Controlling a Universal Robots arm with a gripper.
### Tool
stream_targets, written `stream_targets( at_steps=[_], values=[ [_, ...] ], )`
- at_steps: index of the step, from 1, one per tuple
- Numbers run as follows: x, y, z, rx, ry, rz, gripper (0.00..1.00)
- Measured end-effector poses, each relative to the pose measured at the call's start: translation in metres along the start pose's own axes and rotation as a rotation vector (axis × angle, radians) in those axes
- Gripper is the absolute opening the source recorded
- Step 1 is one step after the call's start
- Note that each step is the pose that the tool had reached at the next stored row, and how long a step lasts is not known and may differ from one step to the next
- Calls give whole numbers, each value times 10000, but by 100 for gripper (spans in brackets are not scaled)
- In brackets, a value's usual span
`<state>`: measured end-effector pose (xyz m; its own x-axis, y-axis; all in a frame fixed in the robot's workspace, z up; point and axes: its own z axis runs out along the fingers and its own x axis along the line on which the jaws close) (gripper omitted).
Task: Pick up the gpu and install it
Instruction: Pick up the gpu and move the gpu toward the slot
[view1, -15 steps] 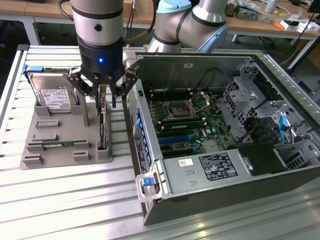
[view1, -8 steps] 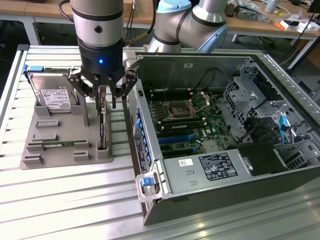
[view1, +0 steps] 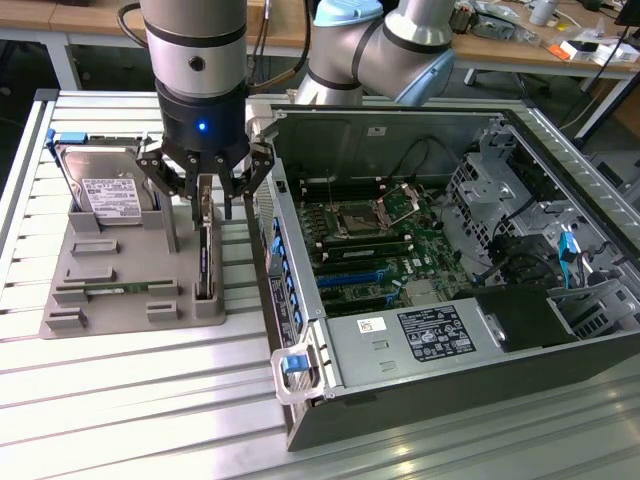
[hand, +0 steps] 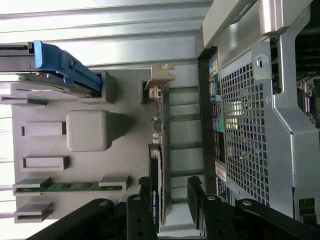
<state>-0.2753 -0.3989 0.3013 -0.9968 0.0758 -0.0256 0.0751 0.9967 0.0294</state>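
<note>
The gpu (view1: 204, 262) is a thin dark card standing on edge in a slot of the grey holder (view1: 120, 322), its silver bracket end toward the back. My gripper (view1: 207, 205) hangs right over it, open, with a finger on each side of the card's upper edge. In the wrist view the gpu (hand: 156, 150) runs as a narrow strip with its bracket (hand: 161, 76) at the far end. The gripper (hand: 170, 200) straddles the card's near end. One black finger (hand: 144, 202) is close beside the card and the other stands well apart from it.
A silver hard drive (view1: 108, 192) in a blue frame (hand: 65, 65) stands at the holder's back. A green memory stick (view1: 118, 290) lies in a front slot. The open computer case (view1: 500, 345) with its motherboard (view1: 375, 250) sits close on the exterior view's right.
</note>
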Motion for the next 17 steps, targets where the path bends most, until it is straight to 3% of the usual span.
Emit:
stream_targets(
  at_steps=[17],
  values=[
    [2,-3,93,1,0,0,42]
  ],
)
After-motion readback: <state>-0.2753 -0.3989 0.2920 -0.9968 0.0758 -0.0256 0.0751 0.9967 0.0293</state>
